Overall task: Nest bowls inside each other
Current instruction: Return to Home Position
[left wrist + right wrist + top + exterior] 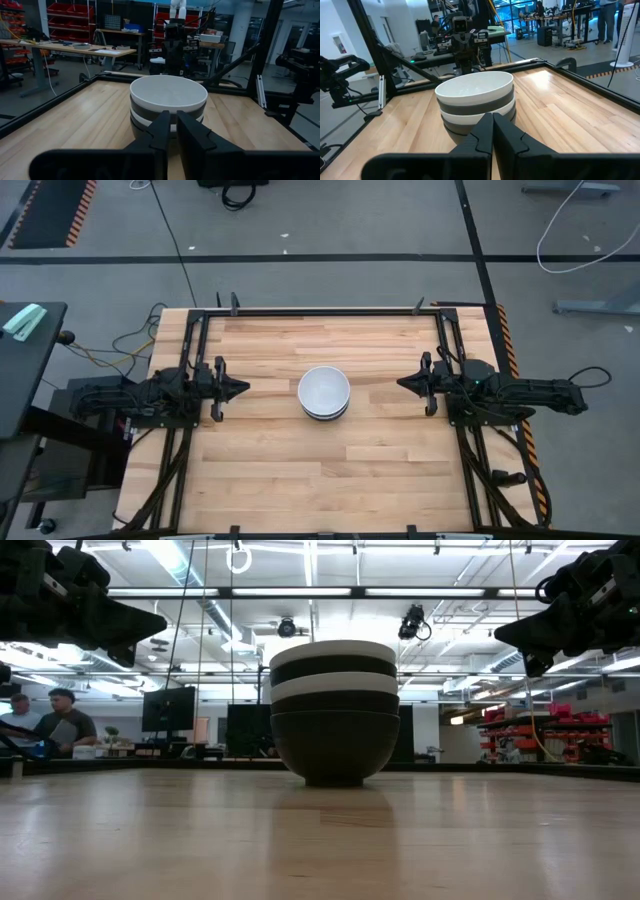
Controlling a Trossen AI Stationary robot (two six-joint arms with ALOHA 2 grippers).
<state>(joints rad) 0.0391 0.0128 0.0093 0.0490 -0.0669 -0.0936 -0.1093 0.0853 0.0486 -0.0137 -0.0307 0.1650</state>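
Observation:
Five bowls stand nested in one stack (324, 393) at the middle of the table, the bottom bowl's foot on the wood. From the top down they are white, black, white, black, black (334, 710). My left gripper (243, 388) hovers left of the stack, shut and empty, pointing at it (172, 117). My right gripper (402, 383) hovers right of the stack, shut and empty, also pointing at it (493, 116). Both are well clear of the bowls (168, 102) (475, 97).
A black metal frame (320, 311) runs along the table's edges. Bare wood lies all around the stack. People sit at desks in the room beyond the table (62, 720).

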